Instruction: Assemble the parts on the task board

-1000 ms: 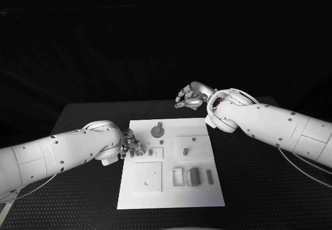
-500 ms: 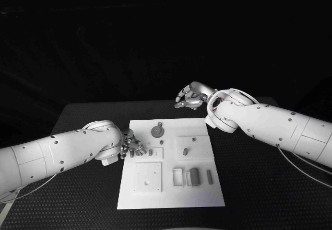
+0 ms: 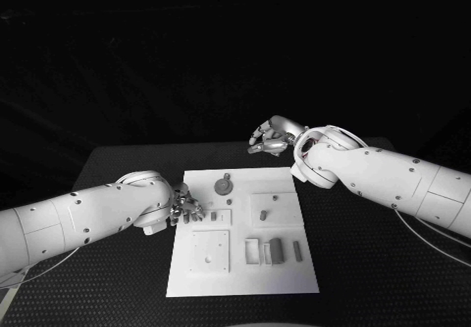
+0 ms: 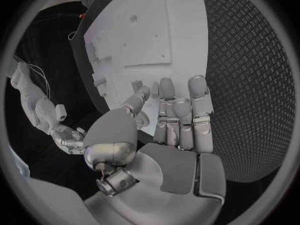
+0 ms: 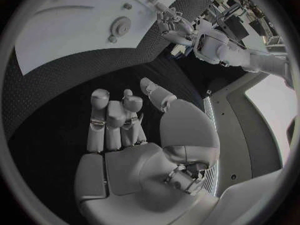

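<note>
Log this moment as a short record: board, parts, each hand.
board: white task board flat at mid-table
parts: small grey pieces on the board, among them a round part near its far edge and upright blocks nearer the robot
left hand: at the board's left edge, fingers apart, holding nothing
right hand: beyond the board's far edge, over the black table, fingers apart, holding nothing
</note>
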### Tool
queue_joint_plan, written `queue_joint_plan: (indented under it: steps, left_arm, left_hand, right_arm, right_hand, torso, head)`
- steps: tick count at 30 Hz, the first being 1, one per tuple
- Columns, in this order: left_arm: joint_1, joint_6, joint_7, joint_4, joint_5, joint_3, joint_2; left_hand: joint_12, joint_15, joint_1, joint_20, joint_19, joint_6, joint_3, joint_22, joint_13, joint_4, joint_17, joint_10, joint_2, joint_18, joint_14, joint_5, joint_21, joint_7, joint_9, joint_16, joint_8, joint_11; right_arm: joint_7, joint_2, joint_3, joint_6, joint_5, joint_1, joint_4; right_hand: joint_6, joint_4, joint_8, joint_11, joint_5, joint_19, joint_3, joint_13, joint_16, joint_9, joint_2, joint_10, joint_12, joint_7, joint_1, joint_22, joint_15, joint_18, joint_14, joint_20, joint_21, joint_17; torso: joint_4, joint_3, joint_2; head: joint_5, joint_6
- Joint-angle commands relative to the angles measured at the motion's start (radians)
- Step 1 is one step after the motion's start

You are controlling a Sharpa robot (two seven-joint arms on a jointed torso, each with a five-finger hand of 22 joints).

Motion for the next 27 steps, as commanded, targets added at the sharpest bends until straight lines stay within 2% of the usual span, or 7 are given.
queue_joint_plan:
  steps: [1,8,13,18,21,23,27]
  left_arm:
    - [-0.001,0.001,0.001,0.001,0.009,-0.001,0.001]
    - [-0.001,0.014,0.005,-0.001,0.020,-0.001,0.002]
    - [-0.001,0.019,0.005,-0.001,0.022,-0.001,0.003]
    - [-0.001,0.017,0.006,0.000,0.023,-0.001,0.003]
    - [-0.001,0.013,0.008,0.000,0.023,-0.001,0.003]
    - [-0.001,0.011,0.009,0.001,0.023,-0.001,0.003]
    - [-0.001,0.012,0.008,0.001,0.023,-0.001,0.003]
  left_hand:
    - [0.003,0.003,0.002,0.000,-0.004,-0.007,-0.003,0.019,0.002,-0.003,-0.001,-0.005,0.019,0.033,-0.002,0.012,-0.004,0.009,-0.001,-0.001,0.005,-0.001]
    - [0.004,0.003,0.011,0.000,-0.006,-0.001,-0.009,0.021,0.002,-0.032,0.001,-0.004,0.074,0.032,-0.002,0.025,-0.001,0.008,0.000,0.002,0.009,-0.002]
    - [0.003,0.003,0.009,0.001,-0.007,0.000,-0.012,0.021,0.001,-0.037,0.001,-0.004,0.083,0.031,-0.003,0.026,-0.001,0.007,0.000,0.003,0.010,-0.001]
    - [0.003,0.003,0.000,0.001,-0.008,0.000,-0.020,0.020,0.000,-0.042,0.001,-0.003,0.067,0.030,-0.004,0.024,0.000,0.007,-0.002,0.003,0.010,-0.001]
    - [0.002,0.002,-0.016,-0.001,-0.008,0.000,-0.026,0.019,-0.001,-0.030,0.001,-0.002,0.032,0.031,-0.004,0.016,-0.001,0.006,-0.004,0.002,0.009,-0.002]
    - [0.002,0.001,-0.017,-0.001,-0.008,0.001,-0.026,0.019,-0.001,-0.028,0.001,-0.002,0.026,0.031,-0.004,0.016,-0.001,0.006,-0.004,0.002,0.009,-0.002]
    - [0.001,0.000,-0.023,-0.002,-0.006,0.002,-0.025,0.018,-0.002,-0.017,0.000,-0.001,-0.011,0.032,-0.003,0.010,-0.002,0.005,-0.005,0.002,0.009,-0.003]
  right_arm:
    - [0.003,0.000,0.000,0.013,-0.002,-0.001,0.001]
    - [0.003,0.000,0.000,0.014,-0.002,-0.001,0.001]
    - [0.003,0.000,0.000,0.014,-0.002,-0.001,0.001]
    - [0.003,0.000,0.000,0.014,-0.002,-0.001,0.001]
    - [0.003,-0.001,0.000,0.014,-0.002,-0.001,0.001]
    - [0.003,-0.001,0.000,0.014,-0.002,-0.001,0.001]
    - [0.003,-0.001,0.000,0.014,-0.002,-0.001,0.001]
  right_hand:
    - [0.000,0.006,-0.003,-0.003,-0.002,-0.001,-0.002,0.002,-0.004,0.002,0.000,-0.007,0.001,0.009,-0.009,0.010,0.000,0.020,0.003,-0.009,-0.005,0.001]
    - [0.000,0.006,-0.003,-0.003,-0.002,-0.001,-0.002,0.002,-0.004,0.002,0.000,-0.007,0.001,0.009,-0.009,0.010,0.000,0.020,0.003,-0.009,-0.005,0.001]
    - [0.000,0.006,-0.003,-0.003,-0.002,-0.001,-0.002,0.002,-0.004,0.002,0.000,-0.007,0.001,0.009,-0.009,0.010,0.000,0.020,0.003,-0.009,-0.005,0.001]
    - [0.000,0.006,-0.003,-0.003,-0.002,-0.001,-0.002,0.002,-0.004,0.002,0.000,-0.007,0.001,0.009,-0.009,0.010,0.000,0.020,0.003,-0.009,-0.005,0.001]
    - [0.000,0.006,-0.003,-0.003,-0.002,-0.001,-0.002,0.002,-0.004,0.002,0.000,-0.007,0.001,0.009,-0.009,0.010,0.000,0.020,0.003,-0.009,-0.005,0.001]
    - [0.000,0.006,-0.003,-0.003,-0.002,-0.001,-0.002,0.002,-0.004,0.002,0.000,-0.007,0.001,0.009,-0.009,0.010,0.000,0.020,0.003,-0.009,-0.005,0.001]
    - [0.000,0.006,-0.003,-0.003,-0.002,-0.001,-0.002,0.002,-0.004,0.002,0.000,-0.007,0.001,0.009,-0.009,0.010,0.000,0.020,0.003,-0.009,-0.005,0.001]
  torso:
    - [0.0000,-0.0002,0.000]
    - [0.0004,0.0000,0.000]
    - [-0.0001,0.0003,0.000]
    - [-0.0005,0.0007,0.000]
    - [-0.0006,0.0005,0.000]
    - [-0.0005,0.0008,0.000]
    - [-0.0006,0.0006,0.000]
  head:
    - [0.000,0.000]
    - [0.000,-0.001]
    - [0.000,0.000]
    - [0.001,-0.001]
    - [0.001,-0.001]
    - [0.000,-0.001]
    - [0.000,-0.001]
